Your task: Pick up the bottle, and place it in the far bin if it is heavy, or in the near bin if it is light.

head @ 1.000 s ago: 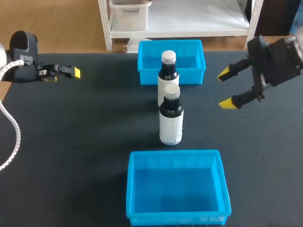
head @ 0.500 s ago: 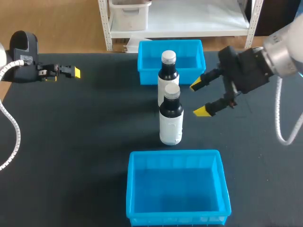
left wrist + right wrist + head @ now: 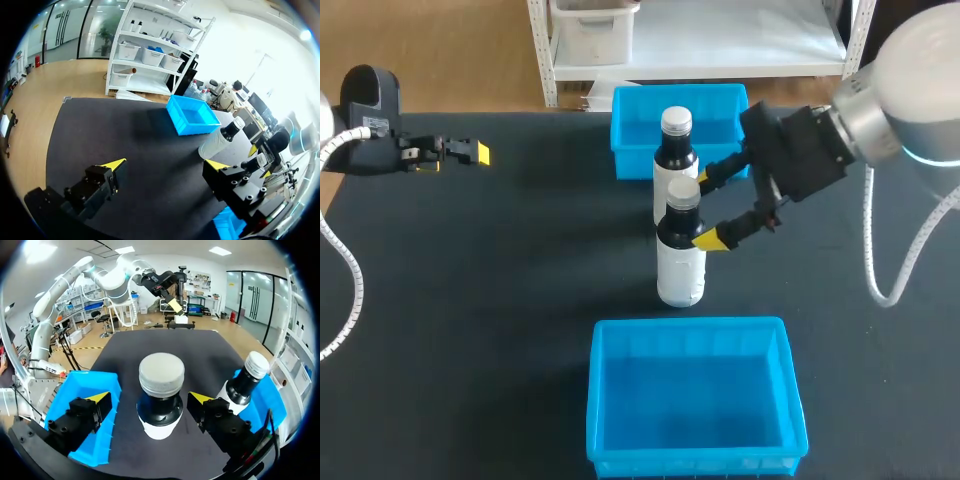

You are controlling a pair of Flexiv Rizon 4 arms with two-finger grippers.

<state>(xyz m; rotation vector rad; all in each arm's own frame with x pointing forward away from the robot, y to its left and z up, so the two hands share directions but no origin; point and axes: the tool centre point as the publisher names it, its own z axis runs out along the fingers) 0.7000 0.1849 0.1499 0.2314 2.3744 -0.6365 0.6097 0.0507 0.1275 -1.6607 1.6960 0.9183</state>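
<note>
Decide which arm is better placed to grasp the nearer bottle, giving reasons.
Right. The right gripper stands open around the nearer dark bottle with the white label, one finger on either side. The left gripper sits far off to the side.

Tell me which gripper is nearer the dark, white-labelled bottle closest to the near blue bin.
Right. The right gripper straddles the dark white-labelled bottle, open fingers either side. The left gripper sits far off near the table's left edge.
</note>
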